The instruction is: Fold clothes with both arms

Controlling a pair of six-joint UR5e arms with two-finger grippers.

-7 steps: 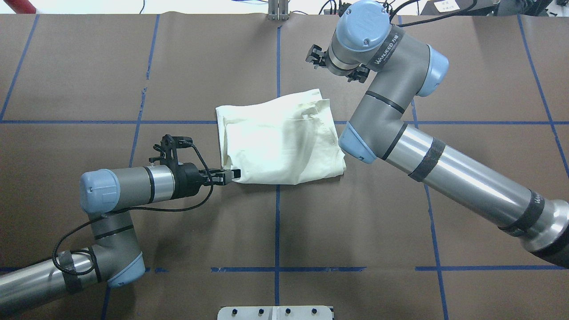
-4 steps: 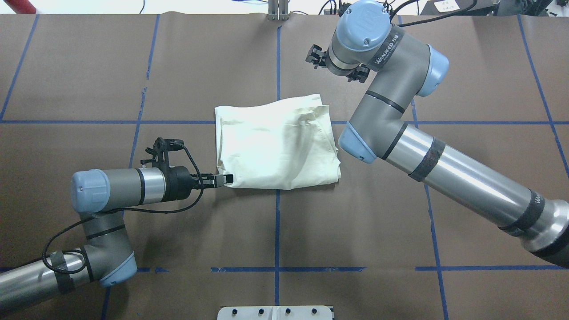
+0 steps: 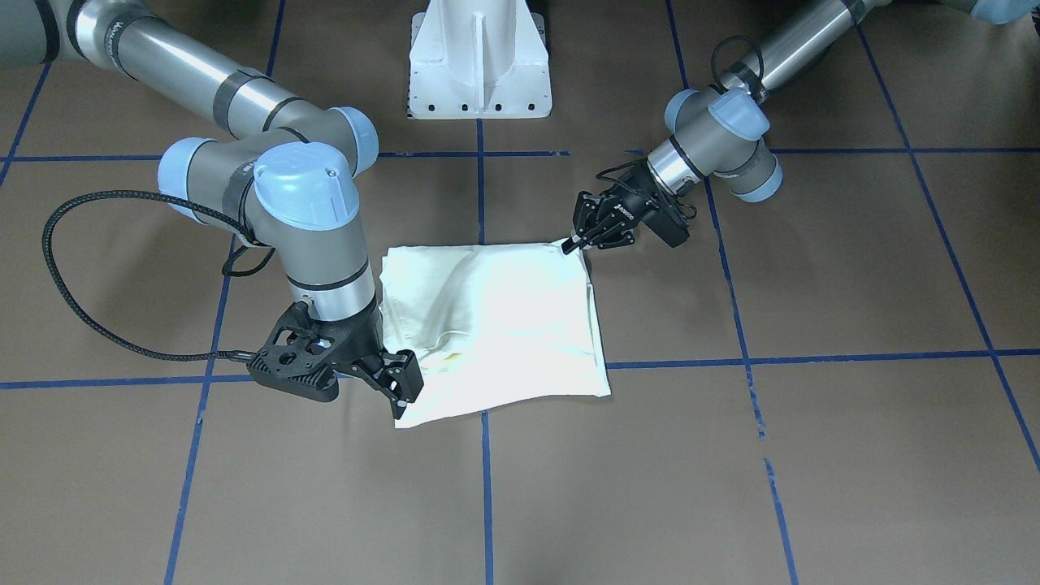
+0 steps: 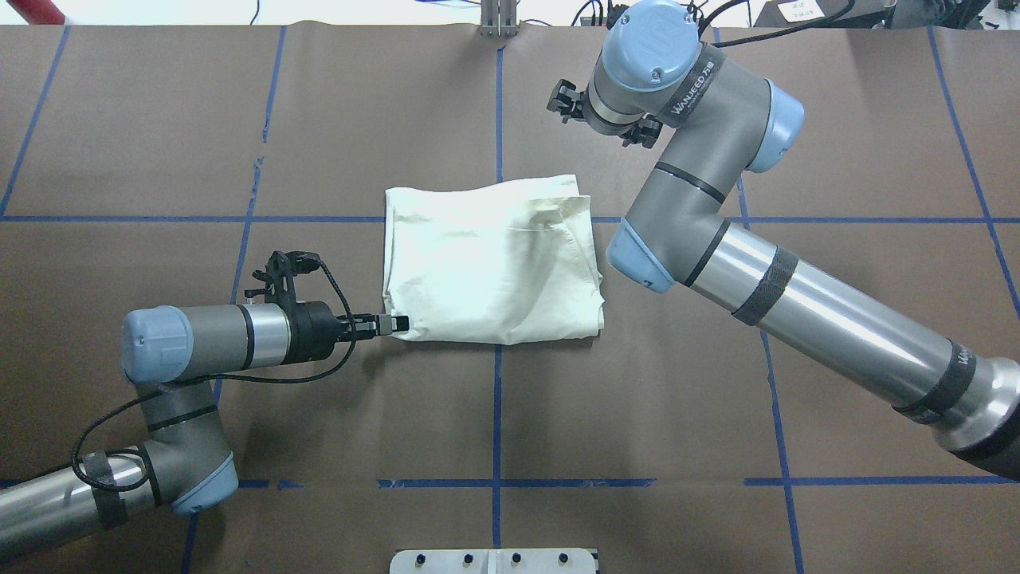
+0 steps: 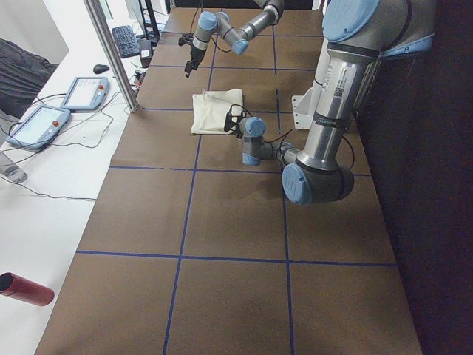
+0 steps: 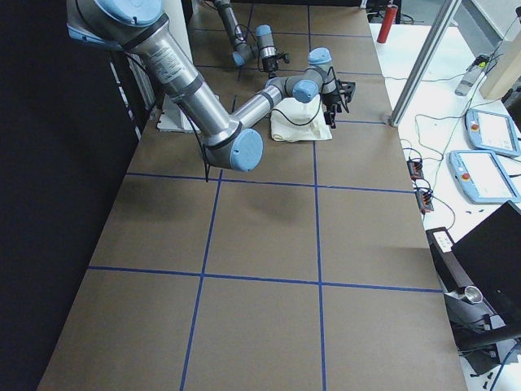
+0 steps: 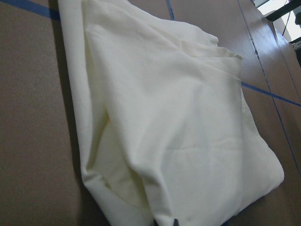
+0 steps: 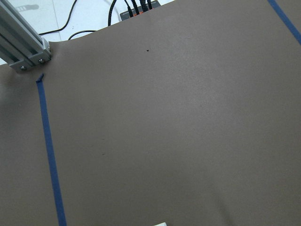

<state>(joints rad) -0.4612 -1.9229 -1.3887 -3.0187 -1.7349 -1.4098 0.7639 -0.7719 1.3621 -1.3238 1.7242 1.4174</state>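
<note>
Pinches the 7 o'clock corner of the cream T-shirt (image 4: 490, 259) with the left gripper (image 4: 397, 324), fingers (image 3: 573, 240) pressed together on the cloth. Reaches in low and slanting down from 9 o'clock with the left arm (image 4: 207, 347), wrist close above the brown desk (image 4: 319, 446).

Lies as a folded, roughly rectangular bundle just past mid-desk toward 12 o'clock, plain cream side up. Spreads across the crossing of the blue tape lines (image 4: 497, 399), with soft creases over the top. Carries a layered, slightly ruffled edge along the 3 o'clock side. Fills most of the left wrist view, a thick rounded fold running down its left side.

Holds the right gripper (image 3: 402, 390) raised off the desk, fingers apart with nothing between them. Sits off the bundle's 1 o'clock corner in the overhead view and clear of the cloth. Comes in from 4 o'clock with the right arm (image 4: 837, 319), elbow bent beside the shirt's 3 o'clock edge. Looks down from the right wrist on bare desk and two tape lines.

Stands at 6 o'clock: white pedestal base (image 3: 479, 65).
</note>
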